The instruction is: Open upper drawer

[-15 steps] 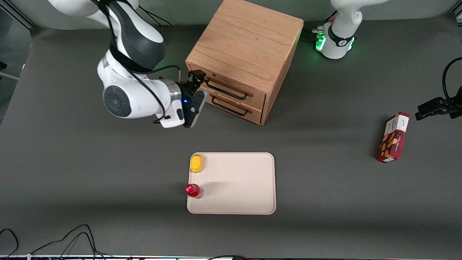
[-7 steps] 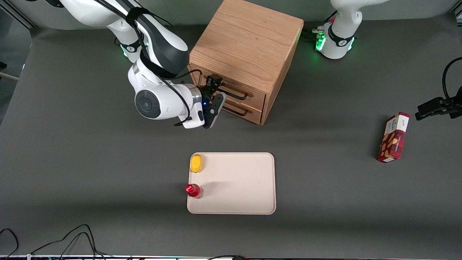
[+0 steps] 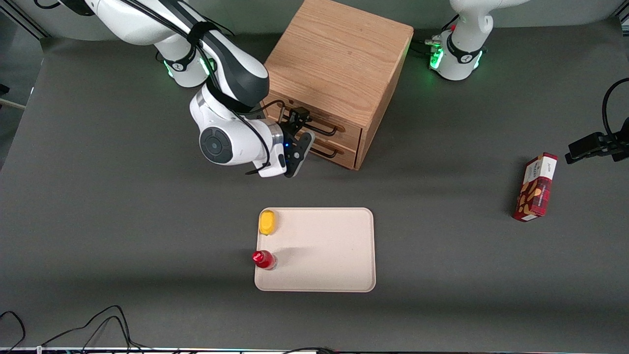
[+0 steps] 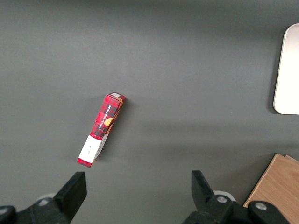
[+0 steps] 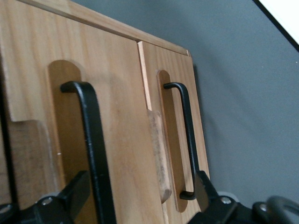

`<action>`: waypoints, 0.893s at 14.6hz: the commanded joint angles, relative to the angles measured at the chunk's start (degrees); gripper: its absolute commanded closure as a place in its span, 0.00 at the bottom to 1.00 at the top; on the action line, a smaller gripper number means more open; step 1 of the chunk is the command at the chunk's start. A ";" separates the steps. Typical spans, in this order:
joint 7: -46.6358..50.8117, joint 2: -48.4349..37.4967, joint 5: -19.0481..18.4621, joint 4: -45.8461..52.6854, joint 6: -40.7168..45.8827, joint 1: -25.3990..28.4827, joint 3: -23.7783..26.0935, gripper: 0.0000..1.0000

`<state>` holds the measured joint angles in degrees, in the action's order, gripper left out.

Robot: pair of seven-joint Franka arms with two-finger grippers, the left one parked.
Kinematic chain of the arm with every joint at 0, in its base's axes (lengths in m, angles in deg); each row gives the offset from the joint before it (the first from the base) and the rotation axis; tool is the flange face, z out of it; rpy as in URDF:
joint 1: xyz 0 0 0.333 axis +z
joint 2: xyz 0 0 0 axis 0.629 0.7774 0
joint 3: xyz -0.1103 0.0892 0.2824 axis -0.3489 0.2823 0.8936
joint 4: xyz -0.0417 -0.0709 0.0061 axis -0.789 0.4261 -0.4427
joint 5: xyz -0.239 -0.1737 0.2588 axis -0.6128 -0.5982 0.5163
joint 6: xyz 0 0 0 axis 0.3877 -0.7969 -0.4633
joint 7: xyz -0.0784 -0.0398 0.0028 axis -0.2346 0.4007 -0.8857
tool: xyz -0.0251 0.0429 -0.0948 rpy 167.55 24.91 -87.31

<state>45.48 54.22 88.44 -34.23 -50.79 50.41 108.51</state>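
1. Upper drawer (image 3: 314, 117) sits shut in the oak cabinet (image 3: 339, 59), not yet pulled.
2. My gripper (image 5: 140, 193) has its fingers apart astride the drawer's black handle (image 5: 91, 140), not yet clamped.

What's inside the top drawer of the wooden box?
Nothing inside shows: the upper drawer is shut, so only its wood front and black handle are visible. The gripper sits right in front of it, its jaws spread either side of the handle, not yet closed on it.

Overhead front camera, two close wrist cameras
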 commanded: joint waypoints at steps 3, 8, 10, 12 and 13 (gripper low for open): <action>-0.30 2.33 -2.14 0.38 -3.19 0.08 0.38 0.00; -0.30 5.40 -2.33 3.89 -3.19 -0.54 -0.49 0.00; -0.39 6.81 -4.33 5.21 -3.10 -0.89 -0.67 0.00; -0.38 7.25 -5.31 6.44 -2.84 -1.33 -0.85 0.00; -0.47 7.26 -5.40 7.14 -2.49 -1.50 -1.63 0.00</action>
<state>45.48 59.63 84.67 -30.14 -53.79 49.00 107.46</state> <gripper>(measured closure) 0.000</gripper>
